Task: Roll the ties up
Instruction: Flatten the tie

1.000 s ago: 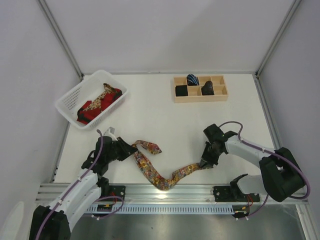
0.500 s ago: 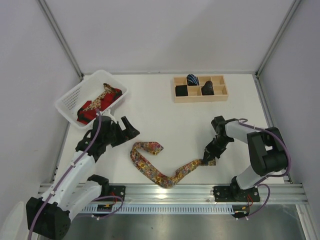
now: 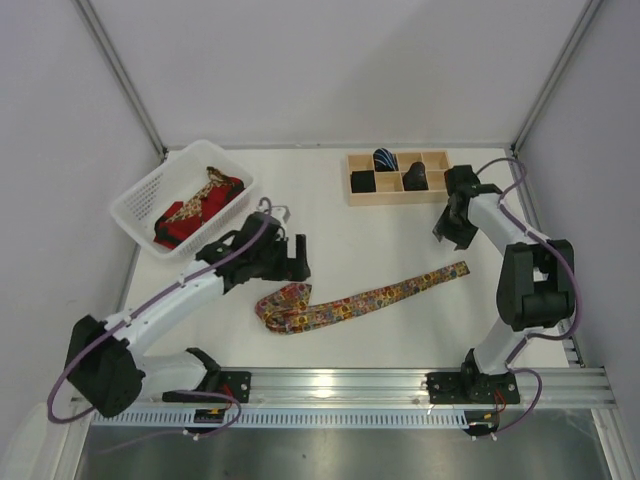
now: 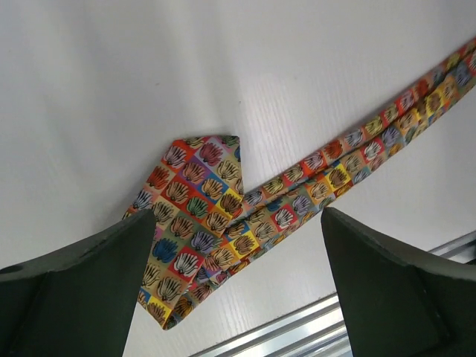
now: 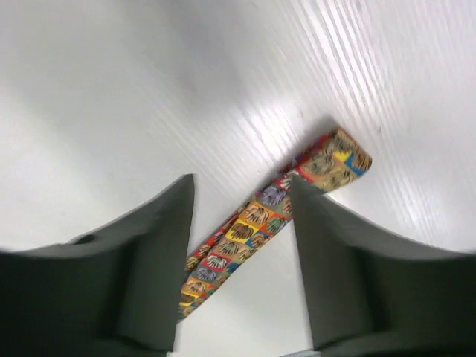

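Floral tie lies on white table, pale walls; left claw, right claw released.

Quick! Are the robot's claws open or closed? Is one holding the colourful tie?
Left claw: open, holding nothing, over the folded end of the tie.
Right claw: open, holding nothing.

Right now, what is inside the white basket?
A red tie and a gold patterned tie lie bunched together in the white basket. Anything beneath them is covered by the fabric and cannot be seen.
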You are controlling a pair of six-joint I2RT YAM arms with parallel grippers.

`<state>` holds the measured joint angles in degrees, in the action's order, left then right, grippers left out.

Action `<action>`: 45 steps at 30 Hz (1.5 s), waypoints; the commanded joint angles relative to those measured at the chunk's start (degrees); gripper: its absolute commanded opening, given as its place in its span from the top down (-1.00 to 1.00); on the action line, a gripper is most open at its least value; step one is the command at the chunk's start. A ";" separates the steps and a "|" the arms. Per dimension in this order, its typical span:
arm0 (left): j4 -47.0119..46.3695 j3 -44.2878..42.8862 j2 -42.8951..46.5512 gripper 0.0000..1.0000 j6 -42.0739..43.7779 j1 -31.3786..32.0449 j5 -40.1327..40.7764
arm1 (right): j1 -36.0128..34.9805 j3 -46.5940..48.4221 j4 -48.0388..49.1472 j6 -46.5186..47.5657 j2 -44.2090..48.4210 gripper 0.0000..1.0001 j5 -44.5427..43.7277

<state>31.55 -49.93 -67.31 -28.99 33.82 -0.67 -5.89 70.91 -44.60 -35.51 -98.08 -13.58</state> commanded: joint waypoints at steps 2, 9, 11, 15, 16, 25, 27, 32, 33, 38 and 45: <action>7.98 -10.70 -10.54 -1.00 6.76 9.14 12.24 | -0.35 4.06 -0.58 9.49 6.74 -0.33 3.63; 15.21 -17.03 -25.58 -0.97 0.44 16.01 23.08 | -0.70 -4.55 -1.63 6.68 18.69 -0.36 18.22; 15.73 -18.09 -30.65 -0.95 -0.27 17.41 24.13 | -0.79 -7.35 -1.72 5.46 21.34 -0.35 19.82; 15.82 -21.07 -37.35 -0.75 -1.33 19.70 26.86 | -0.79 -10.18 -2.33 5.18 27.84 -0.34 21.67; 15.74 -21.43 -38.15 -0.73 -1.42 19.79 26.95 | -0.79 -10.36 -2.68 5.18 28.64 -0.34 21.84; 12.92 -21.00 -42.02 0.35 -0.63 19.79 27.30 | -1.58 -12.38 -4.18 5.54 31.29 -0.32 24.22; 12.66 -20.21 -41.68 0.56 -0.71 19.70 27.56 | -2.11 -12.47 -4.18 5.54 31.72 -0.33 24.57; 15.02 -19.59 -34.06 0.96 -1.07 19.70 29.23 | -5.35 -14.22 -1.81 4.31 29.80 -0.33 26.33; 15.90 -19.76 -32.20 0.99 -1.50 19.70 29.41 | -6.58 -14.83 -0.50 3.78 29.10 -0.32 26.50; 21.61 -18.63 -15.18 0.99 -5.62 16.72 29.58 | -8.87 -17.91 3.81 0.71 26.46 -0.30 28.52; 30.40 -5.21 10.20 0.53 -19.05 4.24 29.93 | -10.19 -17.65 6.63 0.00 21.27 -0.28 30.19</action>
<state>53.74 -61.30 -65.76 -38.24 41.21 27.75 -15.53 52.93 -41.39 -34.35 -76.14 14.92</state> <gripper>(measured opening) 0.109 0.643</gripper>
